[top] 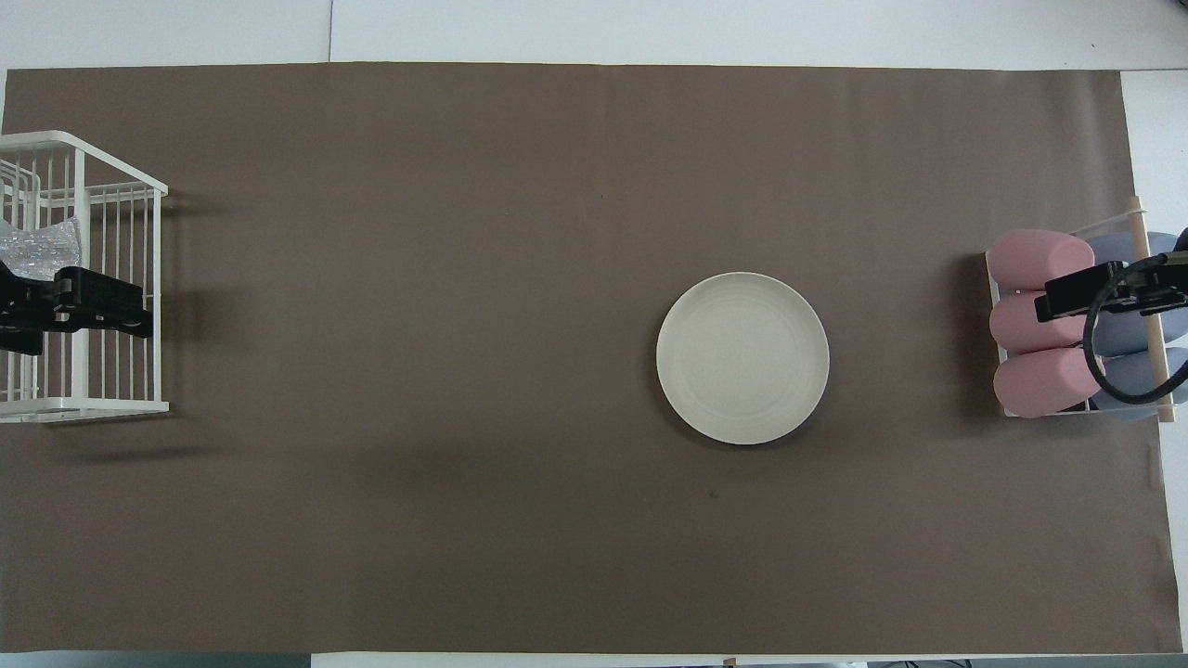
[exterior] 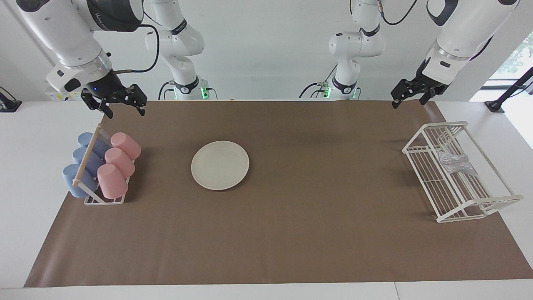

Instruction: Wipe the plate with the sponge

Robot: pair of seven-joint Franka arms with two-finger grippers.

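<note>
The right gripper [exterior: 123, 106] hangs in the air about midway between the front and back edges of the brown mat [exterior: 291, 233], at the right arm's end of the table, its 2 fingers spread apart with nothing between them. Just below it in the facing view, a small white rack [exterior: 104, 200] holds 3 pink cups [exterior: 118, 162] and 3 blue cups [exterior: 81, 164] lying on their sides, the pink row toward the middle of the table. Near the rack, on the mat, sits the plate [exterior: 220, 165], round, cream-white and bare. Well apart from it, at the left arm's end of the table, stands a white wire basket [exterior: 479, 208] with the sponge [exterior: 456, 162] lying inside it, a crumpled silvery pad. The left gripper [exterior: 410, 98] hangs in the air about midway between the mat's front and back edges, near the basket, fingers parted and holding nothing.
</note>
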